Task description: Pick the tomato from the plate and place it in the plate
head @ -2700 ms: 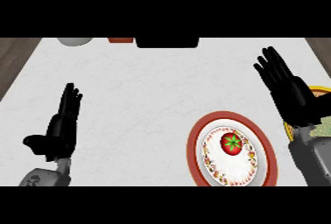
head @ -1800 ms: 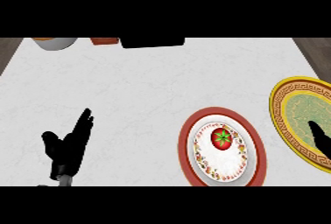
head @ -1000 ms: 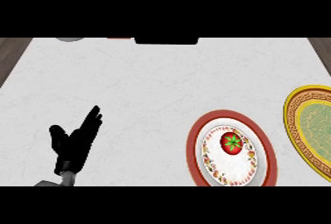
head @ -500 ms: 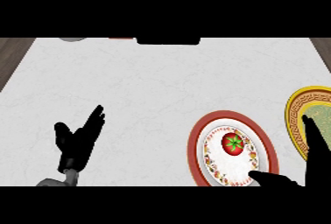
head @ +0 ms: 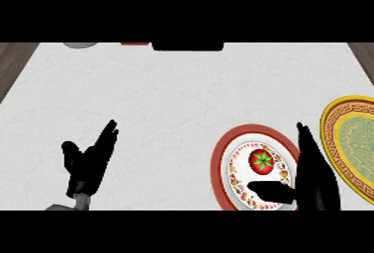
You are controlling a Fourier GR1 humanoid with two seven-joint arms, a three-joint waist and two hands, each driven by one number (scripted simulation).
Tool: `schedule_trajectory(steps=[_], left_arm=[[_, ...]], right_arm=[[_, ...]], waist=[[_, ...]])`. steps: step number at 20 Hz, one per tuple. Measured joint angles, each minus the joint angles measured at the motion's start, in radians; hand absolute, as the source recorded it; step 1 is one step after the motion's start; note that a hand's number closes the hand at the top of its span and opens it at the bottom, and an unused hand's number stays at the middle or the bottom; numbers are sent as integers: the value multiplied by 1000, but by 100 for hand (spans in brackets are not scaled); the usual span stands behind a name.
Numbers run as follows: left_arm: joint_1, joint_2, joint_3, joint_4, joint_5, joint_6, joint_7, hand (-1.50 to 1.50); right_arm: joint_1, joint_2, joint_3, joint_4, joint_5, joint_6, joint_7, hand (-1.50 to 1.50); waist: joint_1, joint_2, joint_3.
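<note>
Step in hand: approach. The tomato [head: 261,161] sits on the red-rimmed plate [head: 220,157]. The right robot hand [head: 312,173], open, flanks it without contact. Next: close around it, carry to the yellow plate [head: 330,118]. The left robot hand [head: 89,162] rests open.

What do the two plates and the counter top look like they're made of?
The red-rimmed plate looks like glazed ceramic: a smooth white centre with a printed pattern ring. The yellow-rimmed plate with a green centre also looks like ceramic, with a painted key-pattern border. The pale counter top looks like polished marble or stone, with faint grey veining.
</note>
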Motion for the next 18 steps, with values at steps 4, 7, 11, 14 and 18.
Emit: schedule_trajectory(steps=[4, 7, 11, 14, 18], left_arm=[[0, -4, 16, -1, -7, -10, 21, 0], [-1, -10, 24, 6, -18, -16, 9, 0], [5, -16, 30, 1, -23, -24, 17, 0], [15, -18, 39, -8, -29, -34, 13, 0], [5, -31, 50, 3, -39, -45, 26, 0]], right_arm=[[5, 70, 20, 43, 62, 3, -10, -150], [-34, 97, -17, 98, 78, 25, -9, -150], [-31, 126, -25, 135, 125, 53, -5, -150], [-32, 138, -60, 172, 129, 64, -19, -150], [-42, 178, -79, 222, 152, 72, -32, -150]], waist=[[-4, 0, -1], [-3, 0, 0], [-6, 0, 0], [-6, -1, 0], [-6, -1, 0]])
